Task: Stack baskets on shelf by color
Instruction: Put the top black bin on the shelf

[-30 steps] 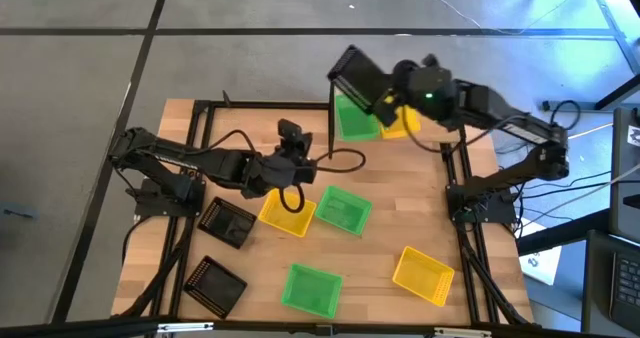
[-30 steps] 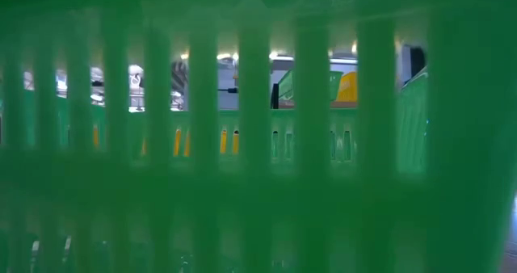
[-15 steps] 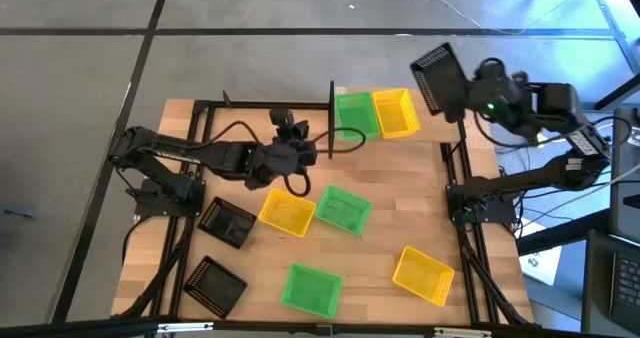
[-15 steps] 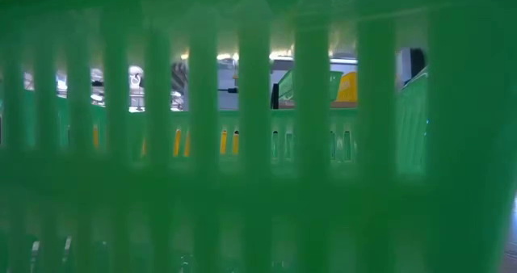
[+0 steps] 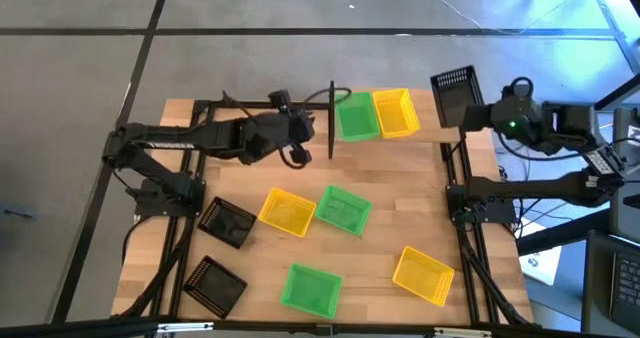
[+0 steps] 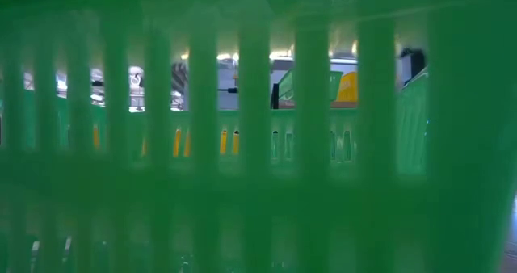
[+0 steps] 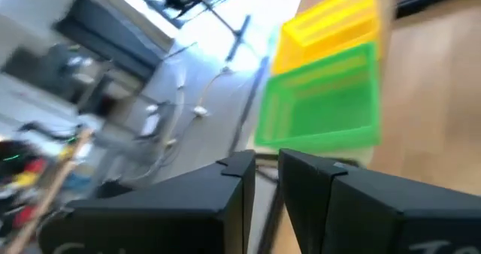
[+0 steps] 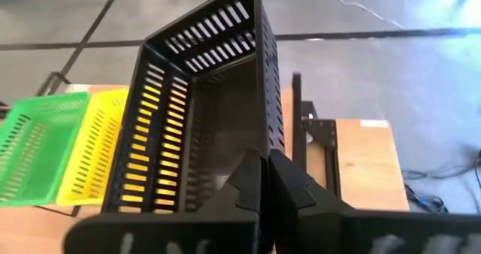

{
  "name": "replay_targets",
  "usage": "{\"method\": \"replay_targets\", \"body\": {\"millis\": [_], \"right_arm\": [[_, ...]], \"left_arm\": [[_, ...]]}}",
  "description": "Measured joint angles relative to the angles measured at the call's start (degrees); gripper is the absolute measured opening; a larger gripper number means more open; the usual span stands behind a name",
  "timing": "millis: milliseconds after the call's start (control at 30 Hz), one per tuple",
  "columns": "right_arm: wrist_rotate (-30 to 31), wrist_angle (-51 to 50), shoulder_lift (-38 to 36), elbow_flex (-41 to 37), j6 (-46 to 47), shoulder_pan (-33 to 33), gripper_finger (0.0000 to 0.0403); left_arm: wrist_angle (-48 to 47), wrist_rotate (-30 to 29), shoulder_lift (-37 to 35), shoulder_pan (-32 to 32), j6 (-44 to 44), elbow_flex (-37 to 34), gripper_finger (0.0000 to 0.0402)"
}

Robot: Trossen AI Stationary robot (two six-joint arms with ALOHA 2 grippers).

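The pale shelf (image 5: pixel 425 133) along the far edge carries one green basket (image 5: pixel 355 116) and one yellow basket (image 5: pixel 395 113) side by side. My right gripper (image 5: pixel 478 118) is shut on a black basket (image 5: pixel 455 93), held in the air past the shelf's right end. My left gripper (image 5: pixel 305 130) hovers just left of the shelf's black post (image 5: pixel 331 118); its fingers (image 7: pixel 240 175) stand narrowly apart and hold nothing. On the tabletop sit two yellow baskets (image 5: pixel 287 213) (image 5: pixel 422 275), two green baskets (image 5: pixel 345 208) (image 5: pixel 310 288) and two black baskets (image 5: pixel 225 223) (image 5: pixel 215 283). My right gripper pinches one side wall of the black basket at its rim (image 8: pixel 263 137), one finger inside and one outside. The basket is lifted clear and tipped, its open side turned toward the wrist camera.
A green basket wall (image 6: pixel 258 144) stands right against the low camera and blocks most of that view. Black metal frames run along the table's left side (image 5: pixel 195 158) and right side (image 5: pixel 455 178). Cables loop near the left gripper. Bare wood lies between the shelf and the middle baskets.
My right arm has swung the black basket from above the shelf's green and yellow baskets toward the table's right, past the shelf's end. My left gripper has moved from beside the middle yellow basket toward the far edge, up to the shelf's post.
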Motion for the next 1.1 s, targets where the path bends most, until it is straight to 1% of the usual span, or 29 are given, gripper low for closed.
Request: {"method": "replay_targets", "body": {"millis": [67, 200, 233, 300, 333, 400, 533, 633, 800, 933, 1033, 1100], "right_arm": [[-0.1, 1.0, -1.3, -2.4, 1.1, -0.3, 0.0000], [-2.0, 4.4, -3.2, -6.2, 1.3, -1.0, 0.0000], [-2.3, 5.3, -3.4, -7.0, 1.3, -1.3, 0.0000], [-2.6, 6.3, -3.6, -8.2, 1.4, -2.0, 0.0000], [-2.7, 6.4, -3.7, -8.6, 1.7, -2.5, 0.0000], [-3.6, 6.3, -3.8, -9.6, 2.5, -3.7, 0.0000], [-5.1, 6.6, -3.7, -11.7, 2.3, -6.3, 0.0000], [-6.4, 9.5, -3.7, -12.8, -0.3, -8.0, 0.0000], [-6.7, 11.6, -3.7, -14.5, -3.6, -11.3, 0.0000], [-11.1, 15.1, -3.7, -16.7, -7.1, -14.6, 0.0000], [-14.5, 19.5, -3.7, -17.8, -11.3, -17.6, 0.0000], [-15.6, 20.4, -3.7, -18.0, -13.3, -20.0, 0.0000]], "left_arm": [[-0.5, 5.3, -0.7, 1.4, -2.4, -0.1, 0.0055], [-1.7, 18.6, -1.8, 4.3, -8.4, 0.9, 0.0055], [-2.7, 21.1, -2.3, 5.1, -9.5, 1.1, 0.0055], [-1.2, 25.0, -2.5, 6.1, -10.2, 2.0, 0.0055], [-1.3, 26.2, -2.6, 6.5, -10.6, 2.2, 0.0055], [-2.6, 26.9, -2.9, 7.0, -11.8, 2.6, 0.0055], [-1.8, 26.9, -3.1, 6.8, -11.2, 3.6, 0.0055], [-2.3, 27.0, -2.9, 6.8, -11.1, 3.7, 0.0055], [-2.6, 27.0, -3.0, 6.8, -11.0, 4.0, 0.0055], [-2.7, 27.0, -2.9, 6.8, -11.0, 4.0, 0.0055], [-2.9, 27.0, -2.9, 6.8, -11.0, 4.0, 0.0055], [-2.9, 27.0, -2.9, 6.8, -11.0, 4.0, 0.0055]]}}
